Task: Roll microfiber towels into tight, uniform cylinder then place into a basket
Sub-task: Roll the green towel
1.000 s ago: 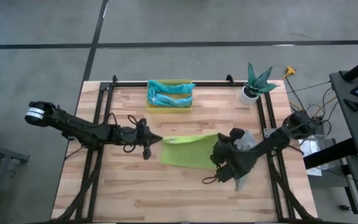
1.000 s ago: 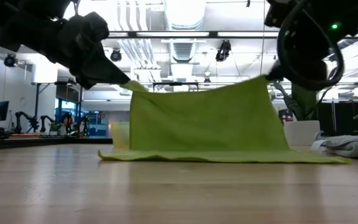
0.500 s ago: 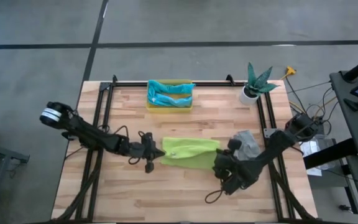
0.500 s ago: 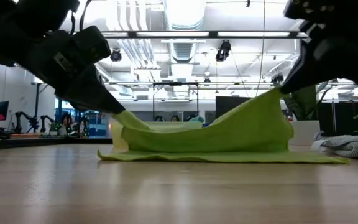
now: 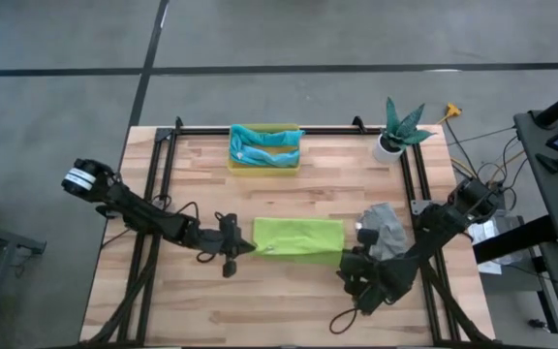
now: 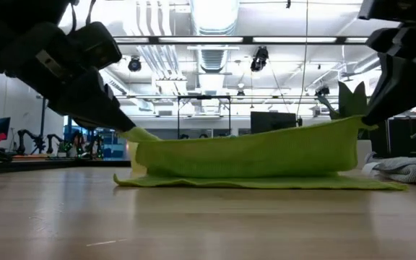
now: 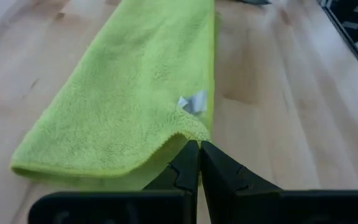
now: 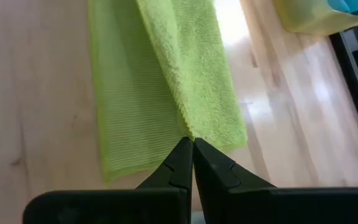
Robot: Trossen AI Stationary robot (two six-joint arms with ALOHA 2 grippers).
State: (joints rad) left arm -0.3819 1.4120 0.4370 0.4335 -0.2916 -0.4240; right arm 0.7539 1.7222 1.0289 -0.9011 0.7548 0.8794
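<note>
Fuzzy matt cloth lime green towel [image 5: 298, 238] on smooth pale wood table [image 5: 289, 301]

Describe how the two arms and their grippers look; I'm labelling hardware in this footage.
Both arms are dark, near-black jointed links with loose black cables looping beside them. The left arm carries a white-and-silver cylindrical cap at its outer end. The left gripper and right gripper each end in two slim, matte black jaws tapering to points. No markings show.
</note>
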